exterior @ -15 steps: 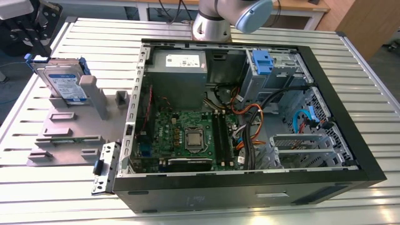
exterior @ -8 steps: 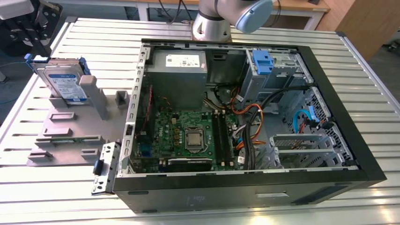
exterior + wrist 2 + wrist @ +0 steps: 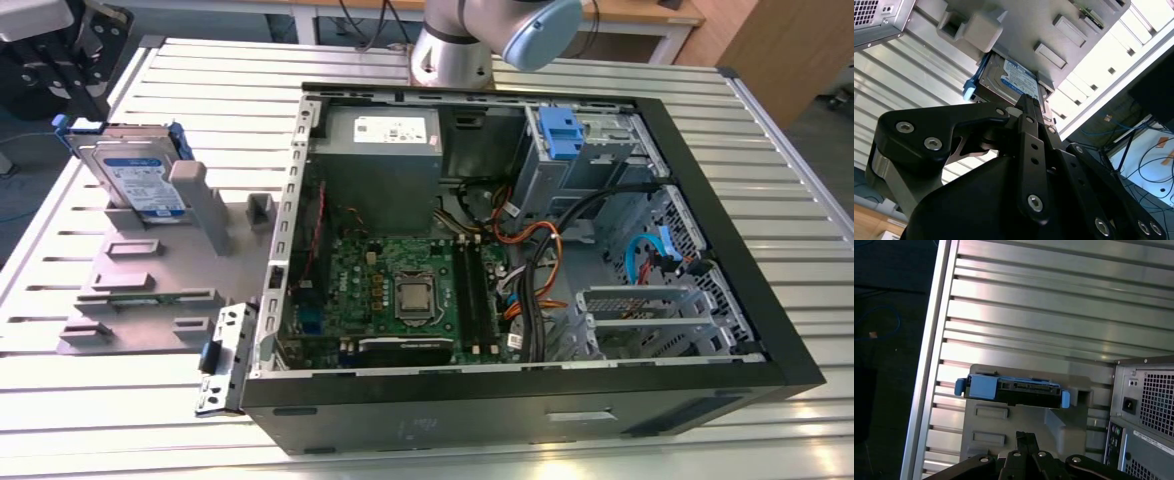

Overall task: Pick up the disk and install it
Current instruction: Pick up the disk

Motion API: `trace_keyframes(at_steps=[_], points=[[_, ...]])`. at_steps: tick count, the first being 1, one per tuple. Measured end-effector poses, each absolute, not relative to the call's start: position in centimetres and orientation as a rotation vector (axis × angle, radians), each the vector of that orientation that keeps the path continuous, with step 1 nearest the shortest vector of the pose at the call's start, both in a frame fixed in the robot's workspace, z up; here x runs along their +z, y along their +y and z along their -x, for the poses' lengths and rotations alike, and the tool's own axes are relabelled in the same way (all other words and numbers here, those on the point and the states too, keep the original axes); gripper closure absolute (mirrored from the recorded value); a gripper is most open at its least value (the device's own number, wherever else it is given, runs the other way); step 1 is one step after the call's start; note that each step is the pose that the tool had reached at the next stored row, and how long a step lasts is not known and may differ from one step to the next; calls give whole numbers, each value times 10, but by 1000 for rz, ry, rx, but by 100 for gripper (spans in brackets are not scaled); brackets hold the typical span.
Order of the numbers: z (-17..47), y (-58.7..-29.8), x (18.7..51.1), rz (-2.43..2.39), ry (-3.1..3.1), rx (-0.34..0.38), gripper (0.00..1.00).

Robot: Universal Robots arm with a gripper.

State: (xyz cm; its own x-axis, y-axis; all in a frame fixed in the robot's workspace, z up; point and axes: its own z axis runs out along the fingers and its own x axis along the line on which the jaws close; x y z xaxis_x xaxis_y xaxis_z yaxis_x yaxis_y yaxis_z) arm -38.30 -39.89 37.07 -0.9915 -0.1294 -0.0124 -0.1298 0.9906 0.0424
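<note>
Disk stands on edge in a slot of the grey holder on the slatted surface, just beside the open computer case on the exterior view's left. Tool hangs just over the disk's blue-framed top edge. In both wrist views its fingers look pressed together, gripping nothing.

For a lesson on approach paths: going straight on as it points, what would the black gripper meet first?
Probably the silver disk in its blue plastic carrier, held in the grey fixture; depth is unclear.
</note>
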Motion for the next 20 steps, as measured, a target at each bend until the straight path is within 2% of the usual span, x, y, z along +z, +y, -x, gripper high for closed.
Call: trace_keyframes(at_steps=[20], points=[[383, -399, 371, 228, 3123, 68, 89]])
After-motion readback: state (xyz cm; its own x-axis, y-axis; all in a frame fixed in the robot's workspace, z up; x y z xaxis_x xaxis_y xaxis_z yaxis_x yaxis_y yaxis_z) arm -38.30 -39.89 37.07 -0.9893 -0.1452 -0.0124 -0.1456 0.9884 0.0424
